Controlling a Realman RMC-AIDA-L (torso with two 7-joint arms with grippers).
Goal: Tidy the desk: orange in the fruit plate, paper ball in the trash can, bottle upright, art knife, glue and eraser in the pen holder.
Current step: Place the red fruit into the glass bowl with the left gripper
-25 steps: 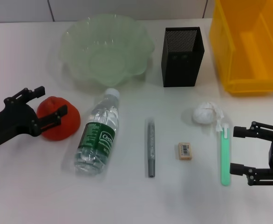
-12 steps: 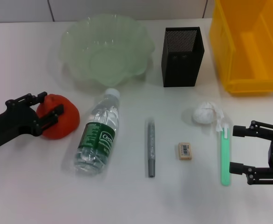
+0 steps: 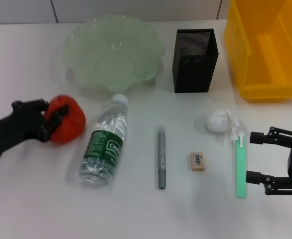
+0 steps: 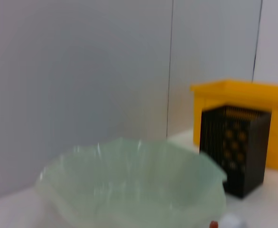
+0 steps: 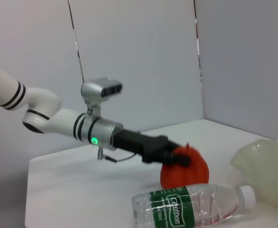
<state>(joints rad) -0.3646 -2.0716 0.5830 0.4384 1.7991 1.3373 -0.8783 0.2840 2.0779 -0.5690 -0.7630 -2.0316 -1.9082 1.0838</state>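
The orange (image 3: 66, 119) sits on the table (image 3: 136, 209) at the left side, and the left gripper (image 3: 54, 121) is clamped right onto it — black fingers on its near and far flanks, the fruit sticking out past the fingertips. From the right wrist view you can see the same grab, orange (image 5: 184, 168) at the end of the left gripper (image 5: 177, 159).

Just past the gripper's tips, on the far side of the orange, the bottle (image 3: 104, 143) lies on its side, cap aimed at the fruit plate (image 3: 76, 59). That plate is up and away from the gripper, near the back of the table, with the pen holder (image 3: 195, 60) beside it and the trash can (image 3: 265, 50) in the far corner.

Further out there's a grey pen-like stick (image 3: 161, 157), then the eraser (image 3: 197, 161), the paper ball (image 3: 219, 120) and a green-handled tool (image 3: 241, 164).

The right gripper (image 3: 258, 157) is parked just beside that green tool — its fingers spread wide, holding nothing
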